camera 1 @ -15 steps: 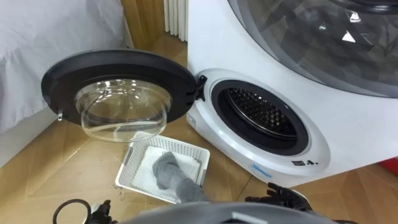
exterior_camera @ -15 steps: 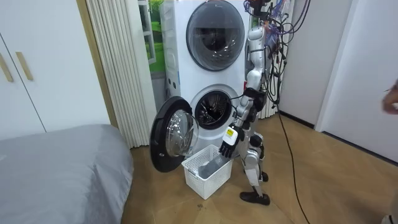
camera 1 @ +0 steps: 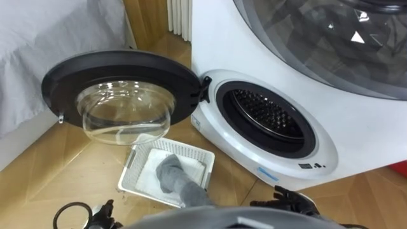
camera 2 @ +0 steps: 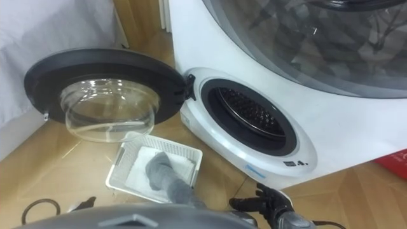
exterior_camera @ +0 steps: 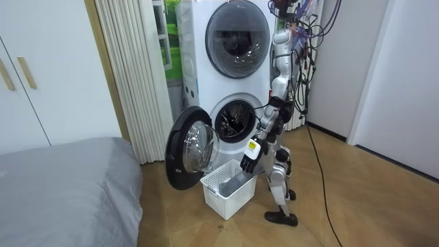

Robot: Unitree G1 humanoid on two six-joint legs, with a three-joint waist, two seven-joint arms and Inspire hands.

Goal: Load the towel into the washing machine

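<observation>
A grey towel (camera 1: 172, 176) lies on a white cloth (camera 1: 148, 176) in a white basket (camera 1: 130, 172) on the floor, and its end hangs over the basket's near rim. The lower washing machine's drum (camera 1: 267, 116) is open, with its round door (camera 1: 121, 73) swung out to the left. My right hand (camera 1: 289, 198) shows low at the bottom right, fingers straight and holding nothing. My left hand (exterior_camera: 252, 156) hangs open above the basket (exterior_camera: 226, 195) in the room view. I stand close in front of the washer, beside the basket.
A second machine (camera 1: 331, 38) is stacked on top of the washer. A bed with grey cover (camera 1: 38, 51) stands to the left behind the open door. Wooden floor (camera 1: 51, 172) lies around the basket. A white curtain (camera 1: 179, 19) is at the back.
A person's hand at the room view's right edge has gone out of sight. My hands, the towel and the basket stay where they were.
</observation>
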